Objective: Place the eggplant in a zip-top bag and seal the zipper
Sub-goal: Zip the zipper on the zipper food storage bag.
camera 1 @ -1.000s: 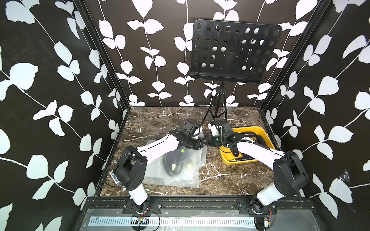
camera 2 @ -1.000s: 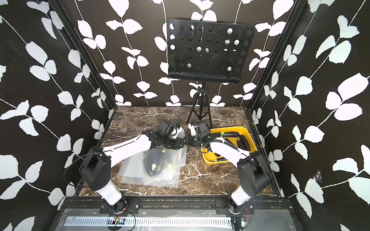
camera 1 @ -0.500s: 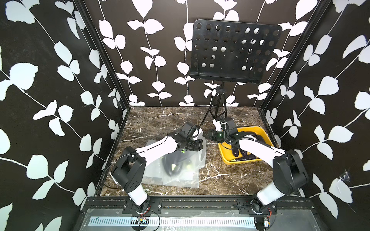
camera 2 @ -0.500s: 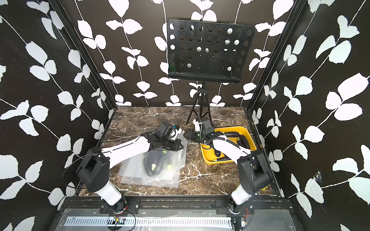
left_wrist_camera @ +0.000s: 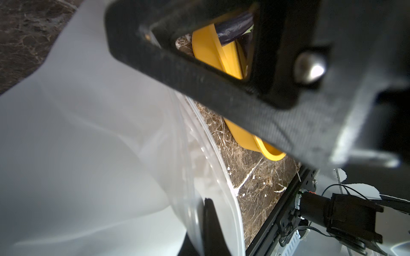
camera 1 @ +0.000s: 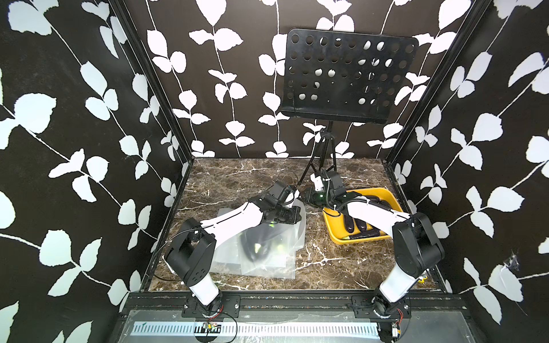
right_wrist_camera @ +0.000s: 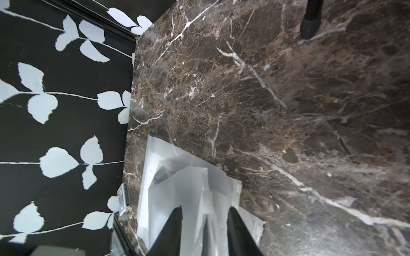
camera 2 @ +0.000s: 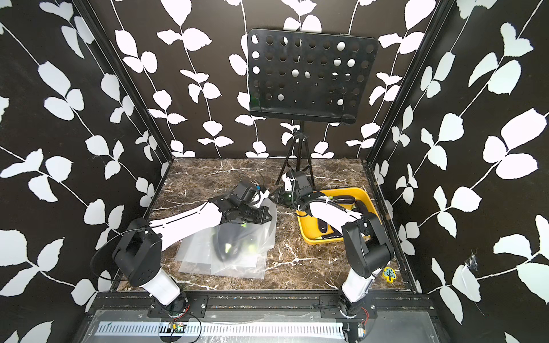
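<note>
Right wrist view: right gripper [right_wrist_camera: 205,209] jaws parted with nothing between them, hanging over the marble table [right_wrist_camera: 266,110], just beside the zip-top bag [camera 1: 285,237] in both top views. Left gripper [camera 1: 297,216] clenched on that bag's raised edge, film pulled up off the table toward the left wrist camera. Eggplant [camera 1: 252,246] lies inside the bag, dark with green bits; yellow tray [camera 1: 332,228] holding other eggplants [camera 1: 350,225] sits near, under the right arm.
</note>
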### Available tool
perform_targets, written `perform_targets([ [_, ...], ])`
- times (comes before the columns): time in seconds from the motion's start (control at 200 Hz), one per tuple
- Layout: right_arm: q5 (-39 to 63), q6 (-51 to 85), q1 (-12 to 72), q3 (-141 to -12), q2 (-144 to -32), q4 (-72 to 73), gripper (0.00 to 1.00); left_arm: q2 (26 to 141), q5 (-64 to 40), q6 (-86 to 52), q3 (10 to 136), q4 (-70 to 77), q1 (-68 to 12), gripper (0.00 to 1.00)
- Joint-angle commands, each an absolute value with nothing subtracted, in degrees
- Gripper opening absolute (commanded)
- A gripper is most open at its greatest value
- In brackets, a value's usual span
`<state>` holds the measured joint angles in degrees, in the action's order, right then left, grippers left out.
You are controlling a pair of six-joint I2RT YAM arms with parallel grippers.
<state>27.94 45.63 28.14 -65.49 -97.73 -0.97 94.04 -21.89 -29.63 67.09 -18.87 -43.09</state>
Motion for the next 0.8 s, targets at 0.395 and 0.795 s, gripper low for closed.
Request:
perform_targets([
  [0.395,30.5,44.3,28.5,-66.6,-99.2,-3.1,0.11,91.7,-22.1,-28.9,67.6,-18.4,-43.3,0.00],
  [0.795,31.5,42.3,28.3,-65.7,-98.8,-1.5,0.03,89.1,-25.9,-25.9,66.4,-20.0,-41.3,0.13],
])
